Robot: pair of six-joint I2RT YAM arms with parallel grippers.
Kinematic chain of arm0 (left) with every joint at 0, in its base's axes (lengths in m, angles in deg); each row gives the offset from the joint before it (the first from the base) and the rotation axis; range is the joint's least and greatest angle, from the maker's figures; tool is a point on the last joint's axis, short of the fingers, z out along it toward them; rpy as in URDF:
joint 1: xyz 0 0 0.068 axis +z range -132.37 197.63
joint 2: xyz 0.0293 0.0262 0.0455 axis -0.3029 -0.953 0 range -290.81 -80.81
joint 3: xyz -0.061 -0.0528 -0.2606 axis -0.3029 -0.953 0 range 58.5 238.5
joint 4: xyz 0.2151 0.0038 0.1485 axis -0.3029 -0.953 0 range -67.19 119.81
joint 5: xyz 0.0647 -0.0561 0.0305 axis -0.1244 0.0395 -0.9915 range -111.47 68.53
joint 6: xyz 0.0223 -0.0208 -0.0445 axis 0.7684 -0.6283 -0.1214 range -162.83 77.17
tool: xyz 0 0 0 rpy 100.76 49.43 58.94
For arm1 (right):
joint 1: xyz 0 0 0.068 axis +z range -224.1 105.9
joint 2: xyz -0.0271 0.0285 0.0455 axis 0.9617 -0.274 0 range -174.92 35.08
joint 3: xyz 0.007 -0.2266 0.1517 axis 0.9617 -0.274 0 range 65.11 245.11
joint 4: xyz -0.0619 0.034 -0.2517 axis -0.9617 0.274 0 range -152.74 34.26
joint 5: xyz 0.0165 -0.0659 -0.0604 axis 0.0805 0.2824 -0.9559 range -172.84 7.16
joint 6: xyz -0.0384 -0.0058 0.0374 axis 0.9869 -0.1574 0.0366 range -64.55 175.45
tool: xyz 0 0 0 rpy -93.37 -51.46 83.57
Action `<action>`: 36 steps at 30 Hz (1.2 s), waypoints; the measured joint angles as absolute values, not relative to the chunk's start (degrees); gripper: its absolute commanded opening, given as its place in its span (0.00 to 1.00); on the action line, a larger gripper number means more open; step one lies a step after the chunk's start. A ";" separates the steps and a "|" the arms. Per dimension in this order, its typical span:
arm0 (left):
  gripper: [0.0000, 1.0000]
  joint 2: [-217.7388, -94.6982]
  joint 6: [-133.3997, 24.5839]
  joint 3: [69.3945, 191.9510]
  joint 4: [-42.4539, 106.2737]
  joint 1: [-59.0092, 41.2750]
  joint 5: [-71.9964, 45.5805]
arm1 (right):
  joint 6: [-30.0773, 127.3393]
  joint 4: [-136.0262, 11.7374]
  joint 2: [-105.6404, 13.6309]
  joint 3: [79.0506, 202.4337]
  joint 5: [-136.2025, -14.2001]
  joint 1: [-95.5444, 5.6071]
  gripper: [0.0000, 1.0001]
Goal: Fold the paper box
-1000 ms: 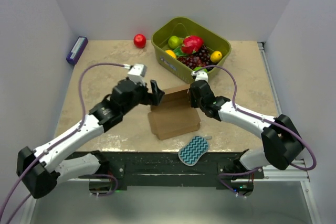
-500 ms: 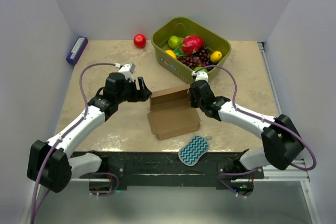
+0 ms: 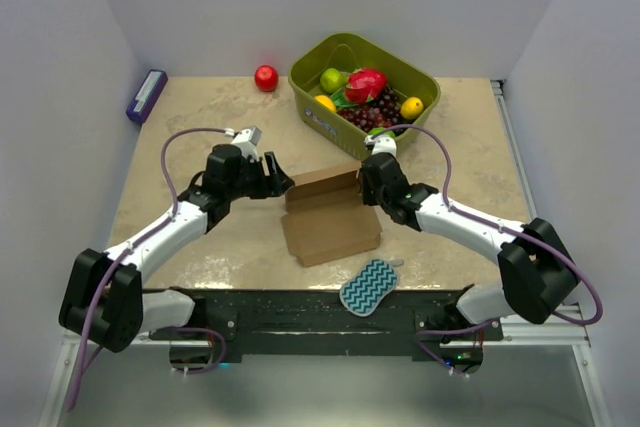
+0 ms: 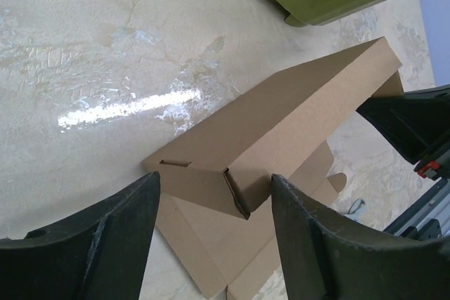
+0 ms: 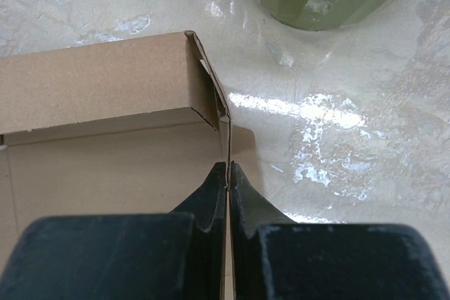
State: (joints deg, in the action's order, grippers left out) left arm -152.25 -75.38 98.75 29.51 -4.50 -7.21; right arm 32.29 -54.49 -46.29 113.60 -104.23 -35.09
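Observation:
The brown paper box [image 3: 331, 215] lies partly folded mid-table, its rear wall standing and its front panel flat. My right gripper [image 3: 364, 183] is shut on the thin upright side flap at the box's right end; in the right wrist view the fingertips [image 5: 226, 168] pinch that flap's edge next to the folded wall [image 5: 105, 93]. My left gripper [image 3: 279, 180] hovers open just left of the box. In the left wrist view the box's near corner [image 4: 235, 191] sits ahead of the left gripper [image 4: 214, 182], between the two spread fingers and touching neither.
A green basket [image 3: 312, 95] of fruit stands behind the box, close to my right gripper. A red apple [image 3: 266, 78] lies left of it, and a purple block [image 3: 146, 95] lies at the table's left edge. A teal zigzag sponge [image 3: 368, 285] sits at the front edge.
My left gripper has drawn back leftward off the box's left end, and its fingers have narrowed somewhat. The right gripper and the box have stayed put.

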 measured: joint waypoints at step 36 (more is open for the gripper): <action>0.48 -155.71 -74.75 97.27 38.06 -3.73 -7.49 | 38.91 -56.94 -41.24 110.10 -95.95 -46.35 0.43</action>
State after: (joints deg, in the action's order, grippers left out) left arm -155.71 -74.75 97.27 38.06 -3.73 -7.49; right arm 38.91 -56.94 -41.24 110.10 -95.95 -46.35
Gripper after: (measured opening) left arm 0.491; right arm 0.436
